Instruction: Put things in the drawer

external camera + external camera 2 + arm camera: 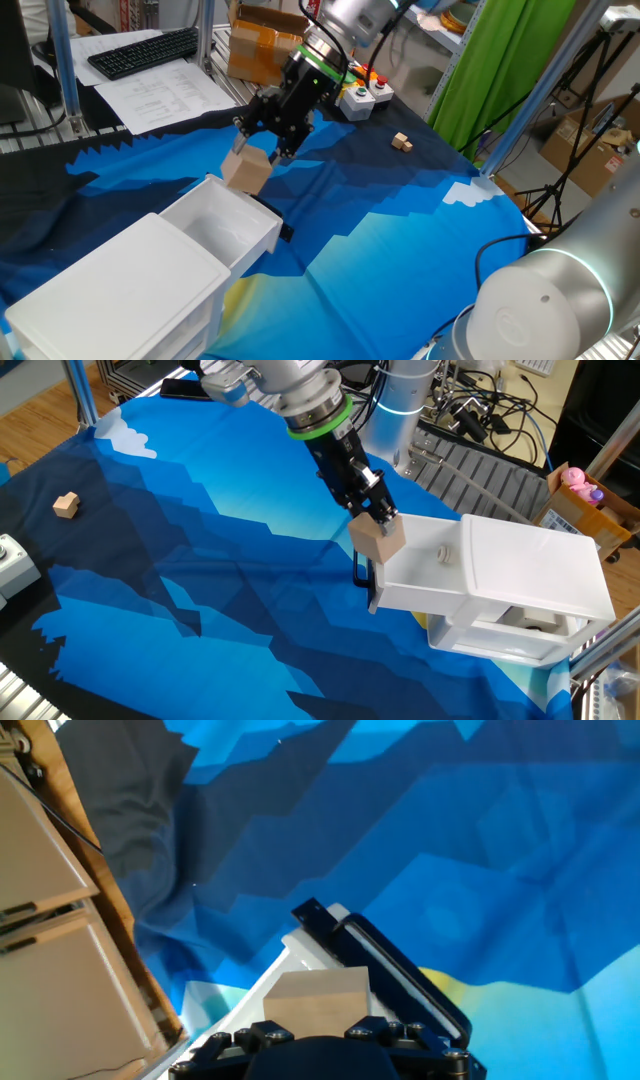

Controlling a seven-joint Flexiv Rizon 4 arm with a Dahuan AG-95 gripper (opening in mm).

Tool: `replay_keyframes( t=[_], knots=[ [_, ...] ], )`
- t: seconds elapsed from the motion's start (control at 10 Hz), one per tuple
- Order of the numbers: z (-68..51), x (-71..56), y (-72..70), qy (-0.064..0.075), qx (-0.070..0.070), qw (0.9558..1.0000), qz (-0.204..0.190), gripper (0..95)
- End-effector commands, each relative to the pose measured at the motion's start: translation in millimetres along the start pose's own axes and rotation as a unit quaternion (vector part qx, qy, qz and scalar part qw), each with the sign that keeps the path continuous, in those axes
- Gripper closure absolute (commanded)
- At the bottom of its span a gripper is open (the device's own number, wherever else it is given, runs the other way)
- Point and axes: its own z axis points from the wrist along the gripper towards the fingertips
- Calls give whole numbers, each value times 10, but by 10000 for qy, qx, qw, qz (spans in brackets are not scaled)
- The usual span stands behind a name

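My gripper point(262, 150) is shut on a plain pale tan wooden cube point(247, 169) and holds it just above the front edge of the open white drawer point(225, 225). In the other fixed view the cube point(378, 538) hangs from the gripper point(383, 517) over the drawer's front wall point(415, 598), by its black tab point(362, 571). In the hand view the cube point(315, 993) sits between the jaws, with the drawer's front and black tab point(385, 965) right below. A small white round piece point(445, 553) lies inside the drawer. Another small block point(402, 142) lies on the blue cloth far from the drawer.
The white cabinet point(110, 295) stands at the near left. A box with red and green buttons point(357, 97) sits at the back. A cardboard box point(262, 42), a keyboard point(140, 52) and papers lie behind the cloth.
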Motion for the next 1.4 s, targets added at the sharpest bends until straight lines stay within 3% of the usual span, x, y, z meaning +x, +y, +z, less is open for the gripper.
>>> replay_keyframes(
  t=[0.1,0.2,0.3,0.5,0.9,1.0,1.1,1.2,1.4],
  knots=[
    [-4,12,-9,-71,155,9998,-69,950],
    [-4,12,-9,-91,246,9996,-101,950],
    [-4,12,-9,-53,234,9996,-176,950],
    [-4,12,-9,179,207,9991,-316,950],
    [-4,12,-9,127,218,9996,-137,950],
    [12,50,14,125,206,9997,-6,950],
    [72,183,87,108,193,9997,120,950],
    [130,306,155,62,177,9997,175,950],
    [212,426,214,64,175,9997,142,950]
  ],
)
